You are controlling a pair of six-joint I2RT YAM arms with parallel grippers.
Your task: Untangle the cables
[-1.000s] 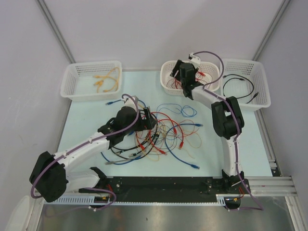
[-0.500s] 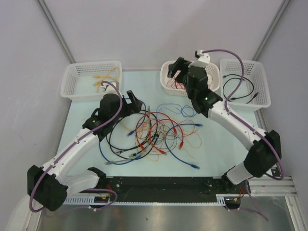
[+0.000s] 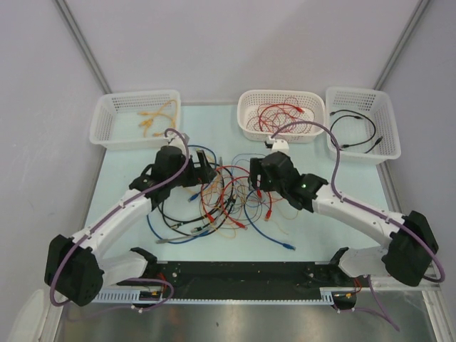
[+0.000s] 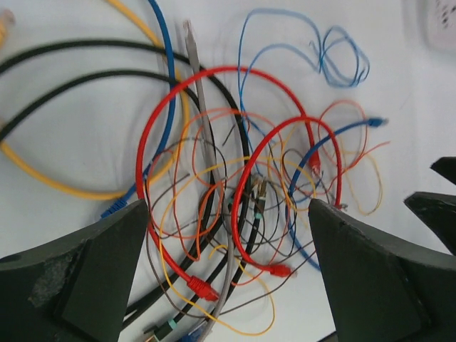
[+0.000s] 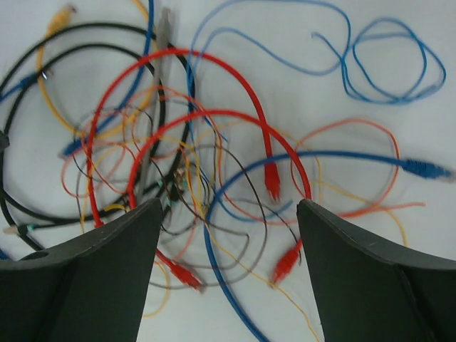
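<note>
The cables (image 3: 229,201) lie in a tangled heap of red, orange, yellow, blue and black loops mid-table. My left gripper (image 3: 204,171) hangs open at the heap's left edge. In the left wrist view, red loops (image 4: 214,71) and their plugs lie between the wide-apart fingers of that gripper (image 4: 228,239), and nothing is held. My right gripper (image 3: 255,175) hovers open over the heap's right side. In the right wrist view, a blue cable (image 5: 214,256) and red plugs (image 5: 286,262) lie below that gripper (image 5: 228,217).
Three white baskets stand along the far edge. The left one (image 3: 107,117) holds orange and yellow cables, the middle one (image 3: 313,117) red cables, the right one (image 3: 388,132) a black cable. Thin blue loops (image 3: 274,162) lie just behind the heap.
My right arm swung from the middle basket down to the heap's right side. My left gripper drew back slightly to the left, then came partway back.
</note>
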